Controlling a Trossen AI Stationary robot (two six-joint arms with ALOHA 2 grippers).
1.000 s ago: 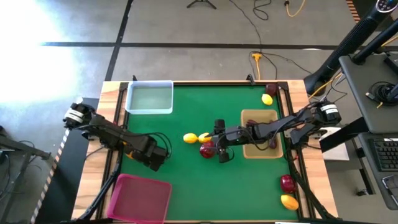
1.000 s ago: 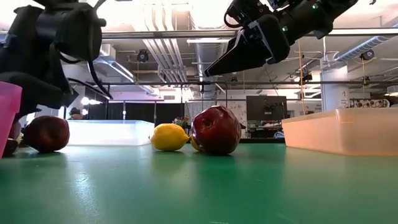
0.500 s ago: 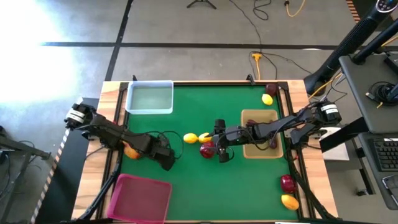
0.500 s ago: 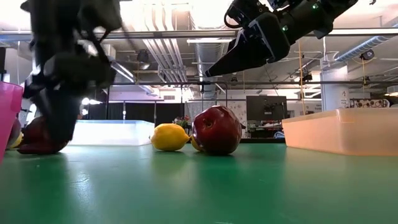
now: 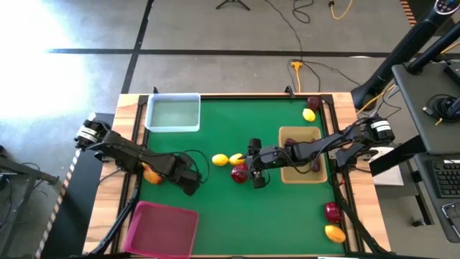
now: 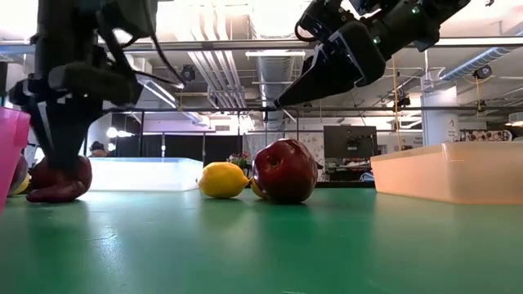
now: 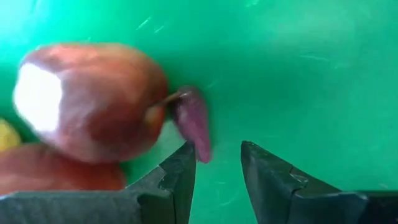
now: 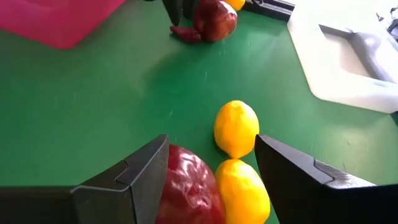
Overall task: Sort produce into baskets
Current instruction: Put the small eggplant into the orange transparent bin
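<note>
My left gripper (image 5: pixel 190 183) (image 7: pixel 216 163) is open, low over the green table at its near left. Its fingers point down beside a red apple (image 7: pixel 93 99) and a small dark purple piece (image 7: pixel 193 123), both lying on the table. The purple piece's end is right next to one fingertip (image 7: pixel 185 155). My right gripper (image 5: pixel 255 171) (image 8: pixel 211 168) is part open and hovers above a second red apple (image 8: pixel 186 186) and two lemons (image 8: pixel 236 127) (image 8: pixel 244 190) at mid-table. The tan tray (image 5: pixel 302 173) holds a purple piece (image 5: pixel 314 164). My left gripper stands with one fingertip (image 7: pixel 185 155) right beside the purple piece's near end (image 7: pixel 200 148). I cannot tell whether it touches. That end lies between the two fingertips.
The clear bin (image 5: pixel 172 113) is at the far left and the pink bin (image 5: pixel 162 229) at the near left. A lemon (image 5: pixel 309 114) and a dark fruit (image 5: pixel 313 104) lie at the far right. A red apple (image 5: pixel 331 211) and a yellow fruit (image 5: pixel 334 233) lie at the near right.
My left gripper has gone toward the table's right edge, low over the table, to beside the red apple and the purple piece.
</note>
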